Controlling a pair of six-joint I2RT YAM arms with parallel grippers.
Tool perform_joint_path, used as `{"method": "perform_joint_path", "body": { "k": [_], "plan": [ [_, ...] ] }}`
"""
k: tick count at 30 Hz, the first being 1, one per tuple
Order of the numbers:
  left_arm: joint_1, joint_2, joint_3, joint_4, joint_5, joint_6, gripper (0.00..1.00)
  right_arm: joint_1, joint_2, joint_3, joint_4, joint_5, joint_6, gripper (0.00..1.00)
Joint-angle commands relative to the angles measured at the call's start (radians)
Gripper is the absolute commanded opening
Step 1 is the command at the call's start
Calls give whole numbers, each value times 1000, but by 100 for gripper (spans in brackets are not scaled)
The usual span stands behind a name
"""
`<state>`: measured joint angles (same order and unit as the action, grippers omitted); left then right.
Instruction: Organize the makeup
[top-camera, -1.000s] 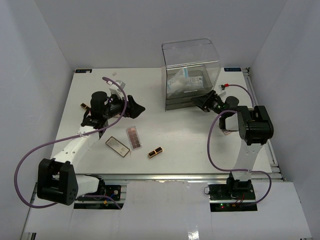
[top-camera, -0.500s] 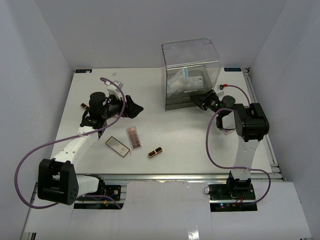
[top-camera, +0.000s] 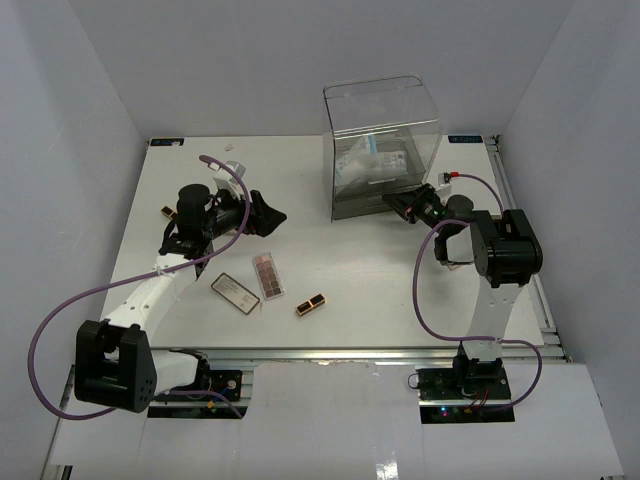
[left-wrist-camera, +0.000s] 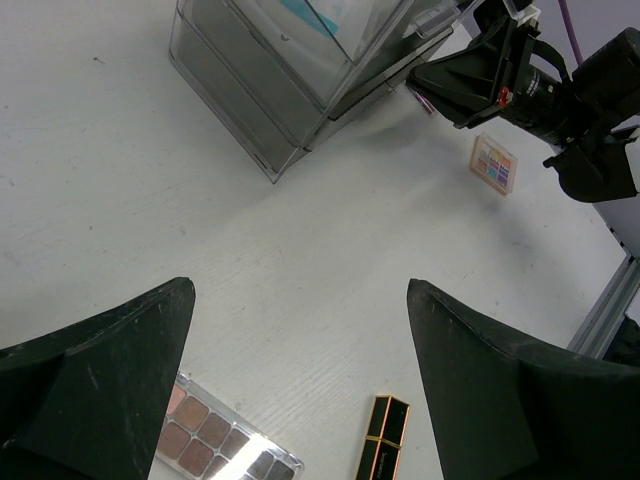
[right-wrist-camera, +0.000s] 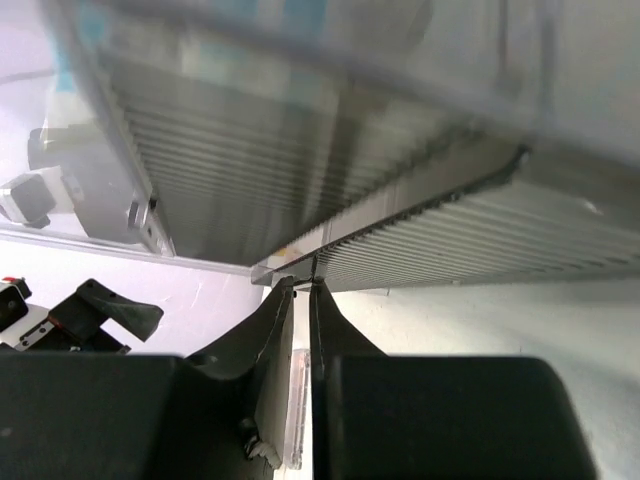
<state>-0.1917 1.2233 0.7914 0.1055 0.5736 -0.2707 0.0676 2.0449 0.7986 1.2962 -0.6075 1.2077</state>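
Right wrist view has my right pincer (right-wrist-camera: 303, 286) drawn in to a thin slit, its tips at the front edge of the clear acrylic drawer box (right-wrist-camera: 330, 150), and I cannot tell whether they pinch that edge. My left pincer (left-wrist-camera: 298, 292) hangs spread wide and empty above the table (left-wrist-camera: 330, 260), with the brown eyeshadow palette (left-wrist-camera: 222, 440) and the black-gold lipstick tube (left-wrist-camera: 384, 436) lying near each other under it, not touching. Inside the box sit the white-blue sachets (top-camera: 368, 158), and the multicoloured palette (left-wrist-camera: 495, 162) lies on the table near my right pincer.
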Motion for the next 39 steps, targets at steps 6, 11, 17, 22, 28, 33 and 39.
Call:
{"method": "perform_joint_path", "body": {
  "k": [6, 11, 17, 22, 28, 33, 39],
  "plan": [
    [6, -43, -9, 26, 39, -4, 98, -56, -187, -180, 54, -85, -108, 8],
    [5, -56, -11, 26, 38, -5, 98, -107, -242, -291, 3, -153, -177, 8],
    [6, -59, -12, 30, 34, -9, 98, -137, -273, -338, -6, -206, -193, 15],
    [5, -63, -14, 25, 25, -7, 98, -138, -272, -315, -12, -266, -223, 41],
    [6, -55, -9, 19, 44, -8, 98, -140, -419, -238, -431, -402, -548, 57],
    [6, 23, 33, -28, 119, -22, 98, -140, -591, -90, -1055, -458, -1236, 61],
    [5, 69, 62, -88, 120, -45, 98, -140, -764, 70, -1733, -369, -1938, 68]
  ]
}}
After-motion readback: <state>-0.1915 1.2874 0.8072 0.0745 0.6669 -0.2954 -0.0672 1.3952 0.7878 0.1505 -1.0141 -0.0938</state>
